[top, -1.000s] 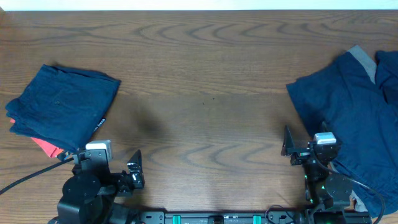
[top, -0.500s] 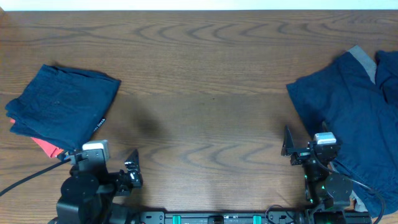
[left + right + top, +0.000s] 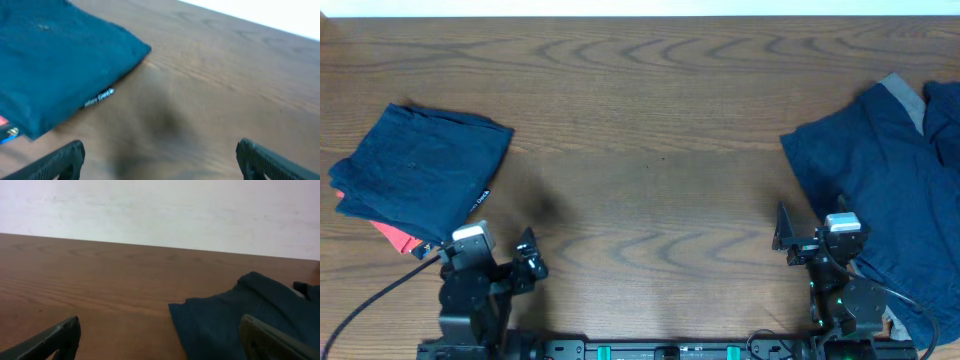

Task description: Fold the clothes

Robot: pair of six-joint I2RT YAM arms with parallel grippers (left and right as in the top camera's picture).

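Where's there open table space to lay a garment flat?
The wide bare wood in the middle, between the folded navy stack on the left and the loose navy pile on the right. Crowded: the right side under that pile, and near the left gripper and right gripper.

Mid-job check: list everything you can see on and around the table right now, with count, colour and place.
folded stack: one, dark navy, lying flat at the left of the table
red garment: one, coral-red, only an edge showing under the folded stack's near corner
unfolded heap: one, dark navy with grey trim, at the right, running off the frame; number of pieces unclear
table: one, brown wood grain
wall: white, beyond the table's far edge
left gripper: one, black, open, holding nothing, near the folded stack
right gripper: one, black, open, holding nothing, beside the unfolded heap
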